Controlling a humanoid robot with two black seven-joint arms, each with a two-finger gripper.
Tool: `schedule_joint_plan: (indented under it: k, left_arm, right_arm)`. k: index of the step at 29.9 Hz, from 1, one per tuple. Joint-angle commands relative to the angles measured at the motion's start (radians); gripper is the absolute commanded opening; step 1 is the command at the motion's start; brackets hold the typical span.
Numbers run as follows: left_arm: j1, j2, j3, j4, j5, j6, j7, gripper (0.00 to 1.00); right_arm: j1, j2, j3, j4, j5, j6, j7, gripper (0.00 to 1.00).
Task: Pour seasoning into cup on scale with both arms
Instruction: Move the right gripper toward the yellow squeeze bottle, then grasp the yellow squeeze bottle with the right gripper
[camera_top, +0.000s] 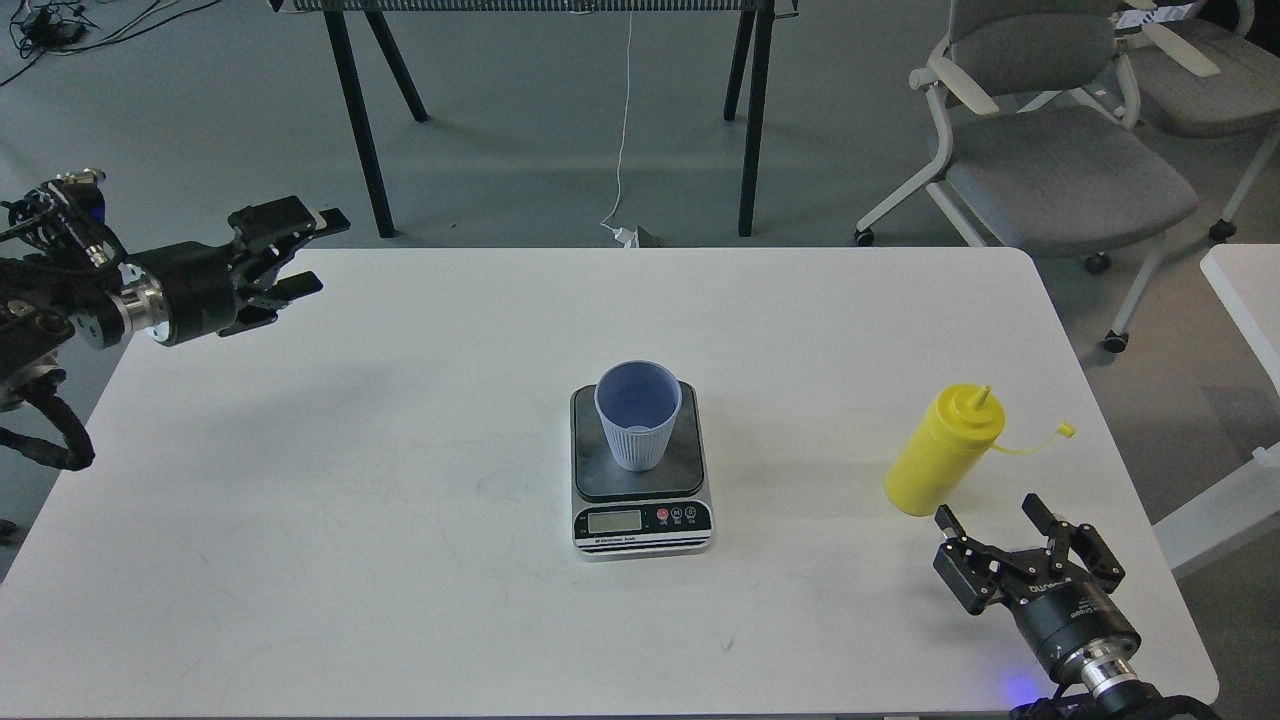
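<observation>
Fingers spread on both sides: the right gripper (990, 515) stands open just below the yellow seasoning bottle (942, 450), holding nothing, and the left gripper (305, 255) hangs open over the table's (300, 480) far left corner, well apart from everything. The cup (638, 415) sits upright on the dark platform of the scale (642, 480) at mid-table, mouth up and apparently empty. This looks like the reach-and-grasp step — nothing has been lifted or poured yet. The bottle stands on its base toward the right edge of the table, long axis near vertical, appearing to lean up and to the right in this view; its conical nozzle points upward, with the cap dangling on its tether off to the right. The next move probably calls for the right gripper to advance so its fingers straddle the bottle's body, then close — squarely, since a tall light bottle could tip if nudged.
</observation>
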Motion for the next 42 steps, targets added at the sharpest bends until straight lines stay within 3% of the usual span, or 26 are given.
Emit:
schedule_joint_plan:
  k: [1, 14, 42]
  left_arm:
    - [0.006, 0.000, 0.000, 0.000, 0.000, 0.000, 0.000, 0.99]
    - [0.022, 0.002, 0.000, 0.000, 0.000, 0.000, 0.000, 0.99]
    - [0.047, 0.000, 0.000, 0.000, -0.002, 0.000, 0.000, 0.99]
  right_arm:
    - [0.033, 0.020, 0.000, -0.040, -0.019, 0.000, 0.000, 1.00]
    - [0.084, 0.125, 0.000, -0.122, -0.113, 0.000, -0.002, 1.00]
    - [0.229, 0.183, -0.003, -0.244, -0.159, 0.000, -0.009, 0.99]
